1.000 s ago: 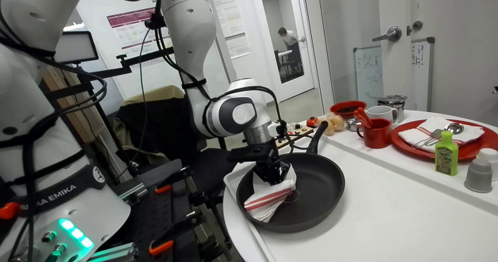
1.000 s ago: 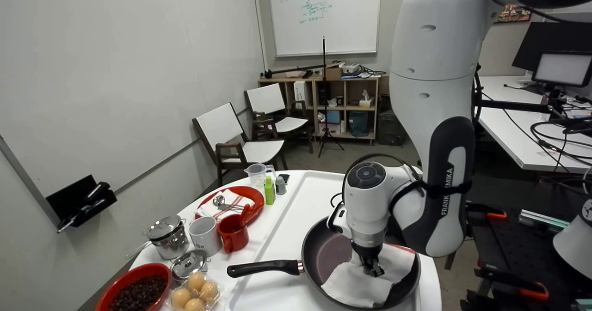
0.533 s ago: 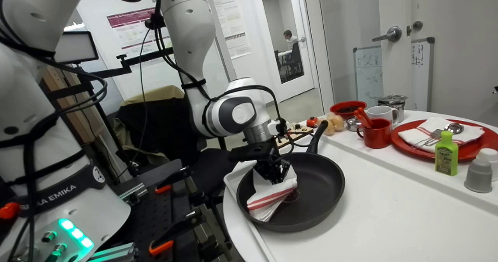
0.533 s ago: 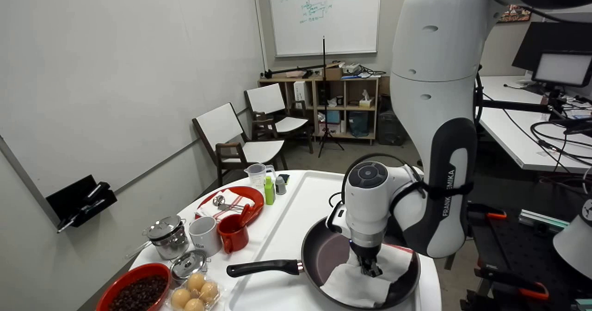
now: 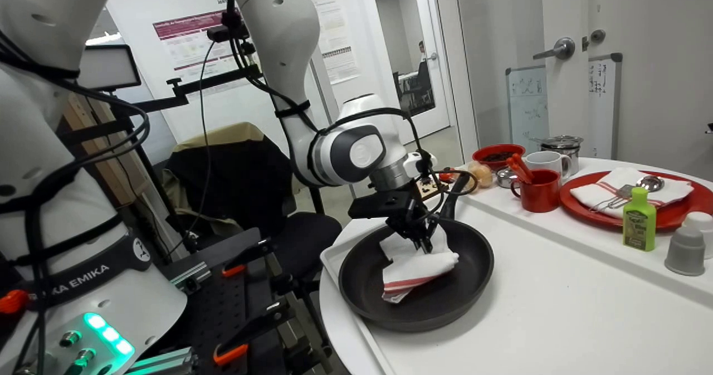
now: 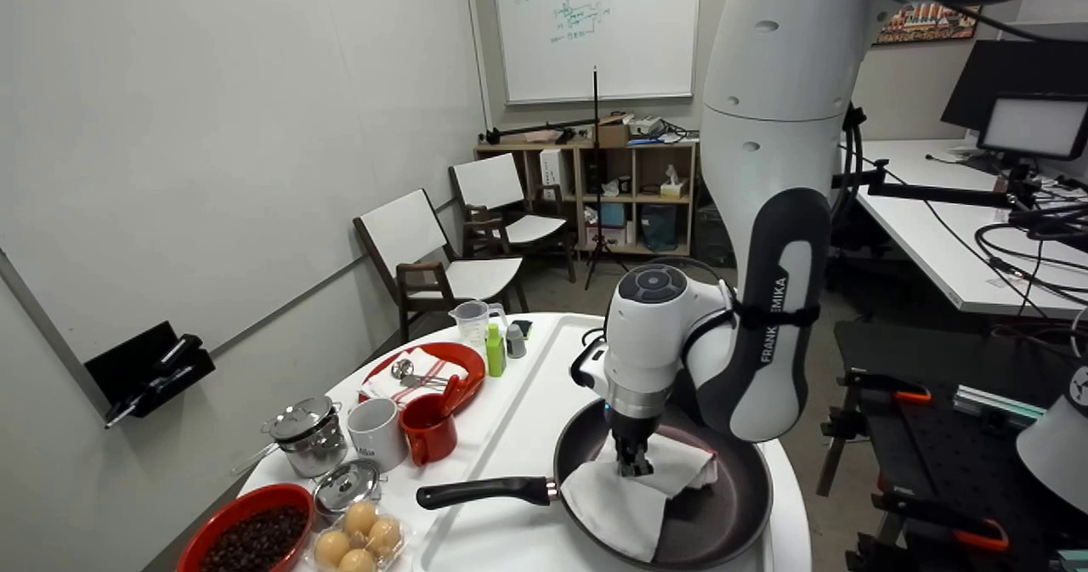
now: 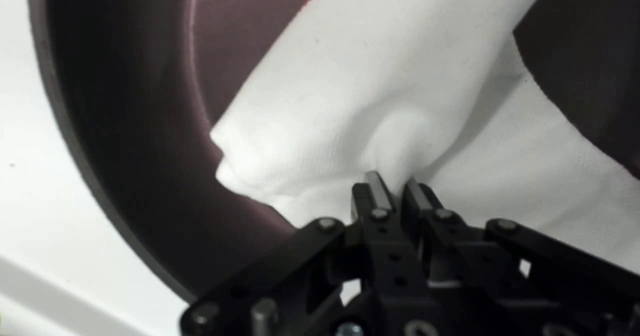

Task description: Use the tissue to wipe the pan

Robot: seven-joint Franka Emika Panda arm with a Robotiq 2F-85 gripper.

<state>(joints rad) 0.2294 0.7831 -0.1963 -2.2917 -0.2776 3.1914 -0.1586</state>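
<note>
In an exterior view the cloth (image 5: 418, 267) lies bunched inside the pan (image 5: 469, 272), so the wiping seems best done with light, even downward pressure and slow overlapping strokes that avoid shoving the pan along. In an exterior view the cloth sits toward the handle (image 6: 486, 493), leaving the opposite part bare, so a sweep that way should pay. In the wrist view the fingers (image 7: 379, 193) are almost together, pinching a fold of cloth that fans out ahead and to either side.
</note>
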